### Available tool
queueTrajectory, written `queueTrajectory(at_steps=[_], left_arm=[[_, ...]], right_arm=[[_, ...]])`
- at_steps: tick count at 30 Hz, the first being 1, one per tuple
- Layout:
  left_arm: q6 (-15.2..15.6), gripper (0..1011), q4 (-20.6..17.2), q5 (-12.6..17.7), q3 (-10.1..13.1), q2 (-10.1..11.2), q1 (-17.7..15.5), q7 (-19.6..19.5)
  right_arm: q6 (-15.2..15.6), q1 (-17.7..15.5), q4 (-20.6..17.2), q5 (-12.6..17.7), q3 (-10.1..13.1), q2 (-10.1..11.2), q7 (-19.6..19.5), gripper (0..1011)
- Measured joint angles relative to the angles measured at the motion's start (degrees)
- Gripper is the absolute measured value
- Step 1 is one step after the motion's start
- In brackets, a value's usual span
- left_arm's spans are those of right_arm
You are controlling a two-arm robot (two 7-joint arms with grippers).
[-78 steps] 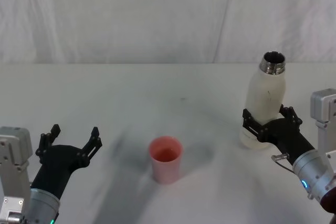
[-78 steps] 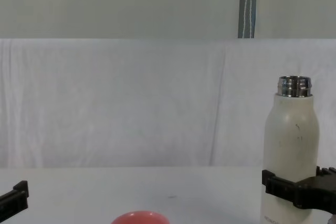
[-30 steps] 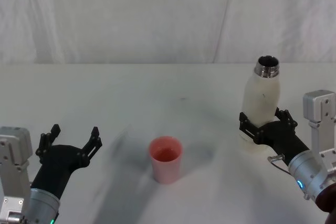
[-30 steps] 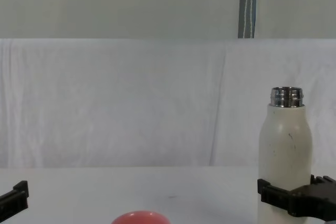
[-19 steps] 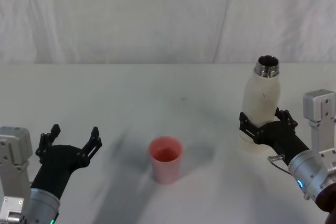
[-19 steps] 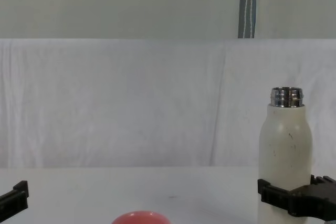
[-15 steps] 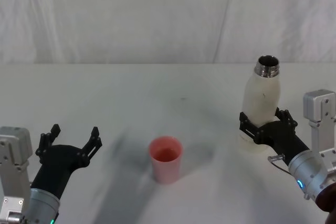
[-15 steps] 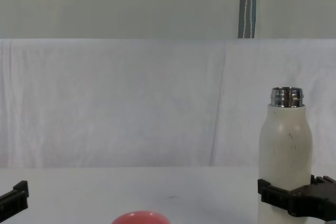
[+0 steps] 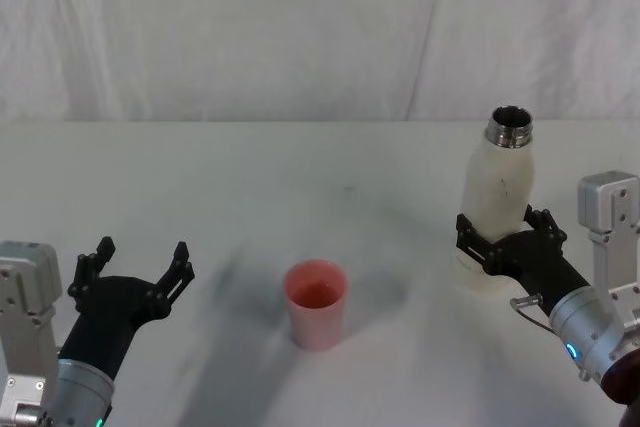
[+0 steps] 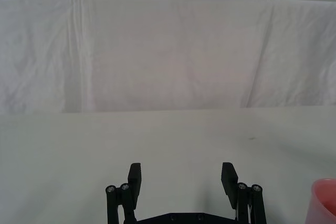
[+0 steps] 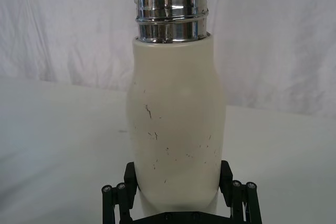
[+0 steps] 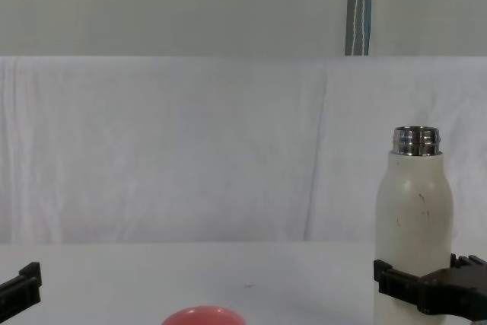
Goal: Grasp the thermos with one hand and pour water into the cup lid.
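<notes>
The cream-white thermos [image 9: 497, 197] stands upright at the right of the table, its steel neck open at the top. My right gripper [image 9: 505, 242] is shut on its lower body, one finger on each side. The right wrist view shows the scuffed thermos [image 11: 176, 124] between the fingers of the right gripper [image 11: 177, 182]. In the chest view the thermos [image 12: 415, 218] rises above the right gripper [image 12: 426, 291]. The pink cup lid [image 9: 317, 303] sits mouth up at the table's middle, left of the thermos and apart from it. My left gripper [image 9: 135, 272] hovers open and empty at the near left.
A white cloth hangs as a backdrop behind the table. The left wrist view has the open left gripper [image 10: 182, 182] over bare table, with the cup lid [image 10: 325, 203] at the picture's edge. A grey pole [image 12: 359, 5] stands behind the backdrop.
Since the earliest frames my right gripper has carried the thermos a little left toward the cup lid and slightly lower. Over the last second nothing has moved. The left arm stayed still.
</notes>
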Motion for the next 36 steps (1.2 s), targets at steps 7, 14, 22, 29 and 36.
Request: queueTrajectory(at_steps=[7, 14, 22, 29, 36], left_arm=[[0.0, 1001, 0.0, 0.0, 0.0, 0.0, 0.0, 0.0], [0.0, 1001, 0.0, 0.0, 0.0, 0.0, 0.0, 0.0], [0.0, 1001, 0.0, 0.0, 0.0, 0.0, 0.0, 0.0], [0.0, 1001, 0.0, 0.0, 0.0, 0.0, 0.0, 0.0], [0.0, 1001, 0.0, 0.0, 0.0, 0.0, 0.0, 0.0]], right_arm=[[0.0, 0.0, -0.1, 0.0, 0.0, 0.0, 0.0, 1001], [-0.1, 0.0, -0.1, 0.0, 0.0, 0.0, 0.0, 1000], [0.0, 0.0, -0.1, 0.0, 0.0, 0.0, 0.0, 1000], [0.0, 0.0, -0.1, 0.0, 0.0, 0.0, 0.0, 1000], [0.0, 0.0, -0.1, 0.0, 0.0, 0.0, 0.0, 1000]])
